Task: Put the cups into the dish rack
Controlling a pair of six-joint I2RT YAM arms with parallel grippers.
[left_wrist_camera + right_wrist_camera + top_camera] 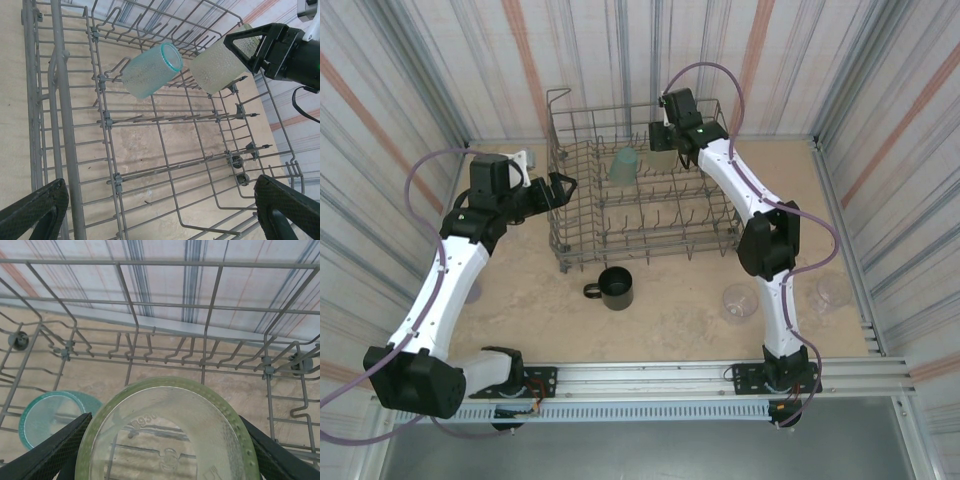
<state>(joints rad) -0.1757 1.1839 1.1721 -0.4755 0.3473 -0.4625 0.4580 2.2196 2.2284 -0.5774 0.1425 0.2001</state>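
Rack: A grey wire dish rack (pixel 563 215), a rectangular basket with rows of thin upright tines, sits at 12 o'clock on the table.
Inside the rack: A teal tumbler (pixel 150 70) with a pebbled, translucent wall lies tilted across the tines. Its round mouth is turned down toward the rack's near side.
Right pincer: The right gripper (pixel 665 145) is over the rack's far side. Its black textured fingers (pixel 50 455) are pressed on either side of the pale green tumbler, a ribbed round cup of see-through plastic held among the far tines.
Left pincer: The left gripper (pixel 558 188) hangs at the rack's 9 o'clock rim, jaws spread to their widest with nothing between them.
Waiting on the table: A black mug (pixel 615 288) with a loop handle stands at the rack's 6 o'clock. A clear tumbler (pixel 740 302) and a second pale tumbler (pixel 833 292) stand apart at about 4 o'clock.
Surface: The table (pixel 670 315) is mottled beige and matte, with an aluminium rail (pixel 670 375) along the near edge.
Room: Wall panels (pixel 420 80) streaked in grey, blue and orange close in three sides.
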